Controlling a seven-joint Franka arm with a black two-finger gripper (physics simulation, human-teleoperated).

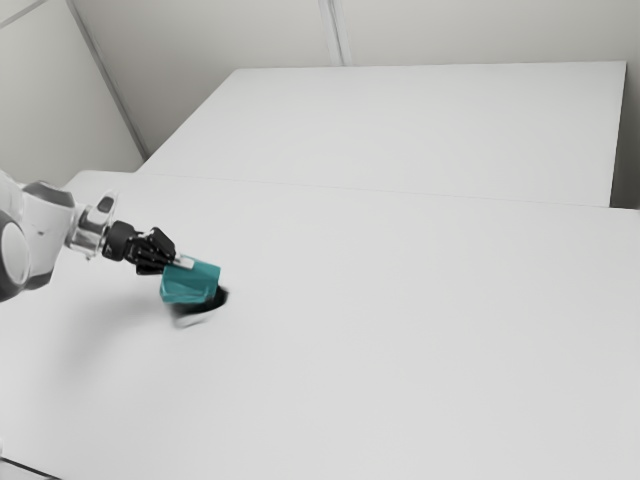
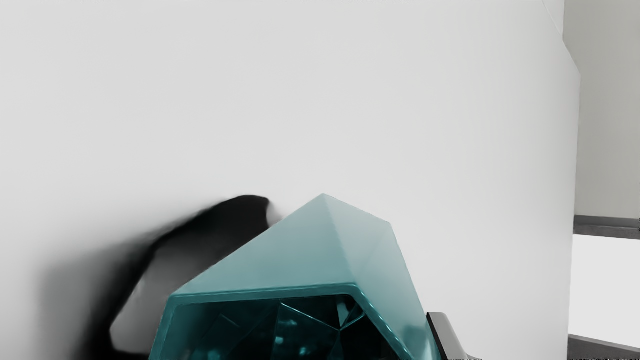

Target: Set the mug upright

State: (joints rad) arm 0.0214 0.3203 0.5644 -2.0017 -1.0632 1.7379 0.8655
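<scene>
My gripper [image 1: 179, 262] reaches in from the exterior view's left and meets the upper side of the teal, faceted mug [image 1: 190, 284]. The mug is tilted over the white table, with a dark shadow below it and toward the exterior view's right. In the wrist view, the mug [image 2: 270, 260] turns its open mouth toward my hand, and its dark inside can be seen. A grey part of my gripper [image 2: 446, 335] lies right beside the mug's outer wall. Whether the mug touches the table is hard to tell, and its handle cannot be made out.
The white table [image 1: 400, 330] extends from the mug toward the exterior view's right. Behind it rises a large pale surface [image 1: 420, 130], with a wall and a vertical strip farther back. A dark line runs along the exterior view's lower left corner.
</scene>
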